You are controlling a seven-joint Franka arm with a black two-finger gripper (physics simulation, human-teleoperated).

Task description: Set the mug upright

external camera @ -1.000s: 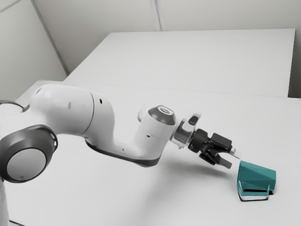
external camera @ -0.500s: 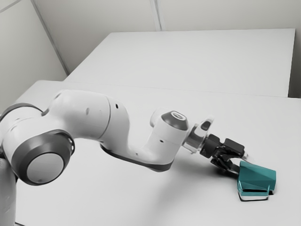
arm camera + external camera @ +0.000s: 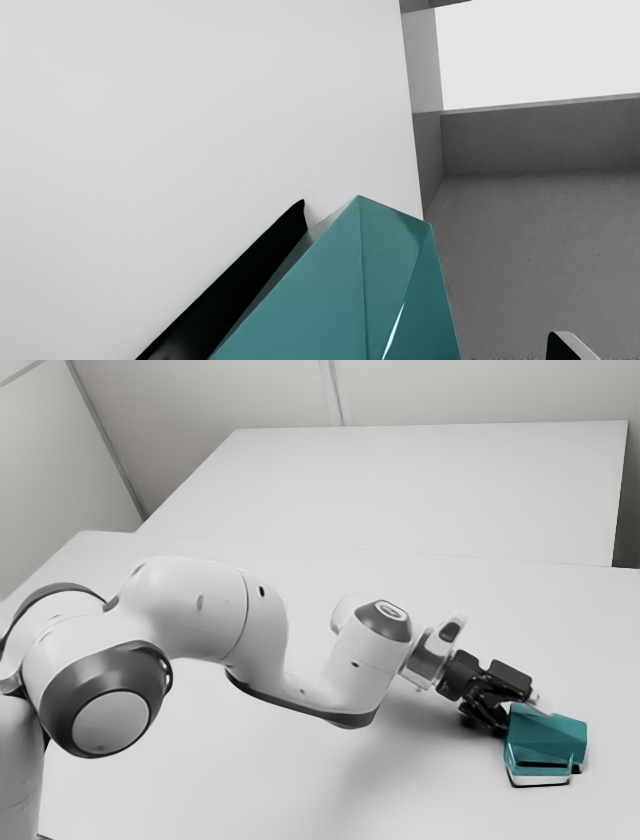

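- And here we are, the teal mug (image 3: 547,735) is lying on its side on the desk (image 3: 250,770), its broader end seemingly facing the arm (image 3: 205,615), so upright is not what we're seeing!
- The pincer (image 3: 522,718) is sitting right at that near end, tilting down toward the desk, and it's standing wide: in the wrist view one fingertip (image 3: 562,347) is showing well apart from the mug's wall.
- No squeeze is happening, folks; whether the other finger is brushing the mug, the pictures aren't telling us.
- A dark strip (image 3: 250,280) is running alongside the mug in the wrist view, and whether that's shadow or something solid, I'm not able to call.
- So the step in hand, by my judgement, is getting a hold: the mug is reaching into the space between the fingers, and the lineup is looking promising.
- What the next move is calling for is settling both fingers around the body, then narrowing until both are pressing on it.
- After that, the job is asking for a lift and a turn, bringing the base down flat.
- The danger that's lurking: a slanting wall is inviting a slip, and a lopsided pinch is risking a roll!
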